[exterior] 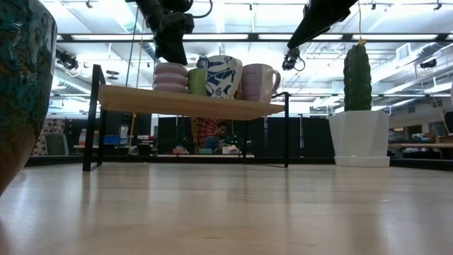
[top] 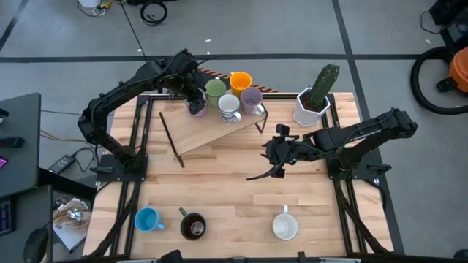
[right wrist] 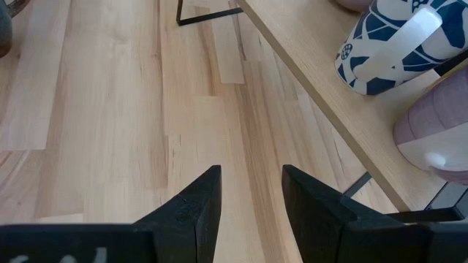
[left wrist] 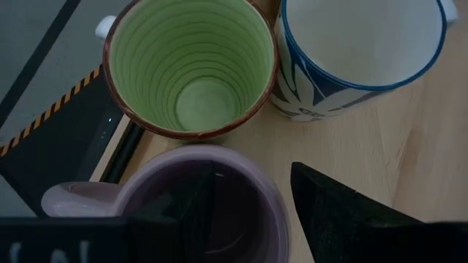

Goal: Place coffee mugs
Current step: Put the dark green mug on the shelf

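Where the tabletop point(top: 241, 197) runs closest to the low camera, three mugs stand in a row, well apart: a blue mug point(top: 148, 219) on the left, a brown mug point(top: 193, 227) beside it, and a white mug point(top: 285, 226) off to the right. All three are upright with their mouths up.

Farther in, the right end effector point(right wrist: 251, 179) hangs over bare wood in front of the shelf point(top: 197, 135), its fingers apart with nothing between them.

Beyond it, the low wooden shelf on black legs sits at a slant across the tabletop and carries five mugs close together. A patterned mug point(top: 229, 106), white and blue, stands at the front, with a lilac mug point(top: 251, 97) just beside it on the right. A green mug point(top: 215, 90) and an orange mug point(top: 240, 79) stand behind them.

At the shelf's left end is a second lilac mug point(left wrist: 205, 197), with the left end effector point(left wrist: 250, 172) directly above it. Its fingers are spread, one inside the mouth and one outside the wall, not pressed together on it.

At the far right, a cactus pot point(top: 311, 108) stands on the tabletop.
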Robot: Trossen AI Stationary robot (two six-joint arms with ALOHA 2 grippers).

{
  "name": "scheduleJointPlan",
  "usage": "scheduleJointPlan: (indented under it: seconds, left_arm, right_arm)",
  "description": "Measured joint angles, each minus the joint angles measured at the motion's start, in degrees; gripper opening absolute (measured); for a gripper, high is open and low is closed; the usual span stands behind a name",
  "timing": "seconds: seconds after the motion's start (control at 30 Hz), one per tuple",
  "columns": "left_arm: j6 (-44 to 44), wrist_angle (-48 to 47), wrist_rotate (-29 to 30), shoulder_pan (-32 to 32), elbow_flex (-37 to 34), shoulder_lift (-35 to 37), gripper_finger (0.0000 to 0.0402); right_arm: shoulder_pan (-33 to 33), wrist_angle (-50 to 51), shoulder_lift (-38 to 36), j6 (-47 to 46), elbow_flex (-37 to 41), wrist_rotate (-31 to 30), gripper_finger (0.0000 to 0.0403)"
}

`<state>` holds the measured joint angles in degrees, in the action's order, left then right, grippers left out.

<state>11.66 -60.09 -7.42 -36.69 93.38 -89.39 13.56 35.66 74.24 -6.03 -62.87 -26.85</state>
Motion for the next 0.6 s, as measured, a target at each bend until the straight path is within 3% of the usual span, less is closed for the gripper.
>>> scheduleJointPlan:
  seconds: [0.33,0.47,0.6]
  left_arm:
    - [7.43,-0.04,-0.86,3.31,-0.04,6.27,0.0185]
    - [12.66,-5.38,-1.29,12.52,0.03,10.28,0.0178]
    - [4.74,-9.6,1.53,23.58,-0.02,11.58,0.0166]
  right_arm:
    - [0.0,0.01,0.0,0.1,0.0,0.0,0.0151]
    - [0.0,0.44,0.0,0.14,0.0,-0.05,0.0151]
    - [0.0,0.83,0.0,-0.11,0.0,-0.38,0.0151]
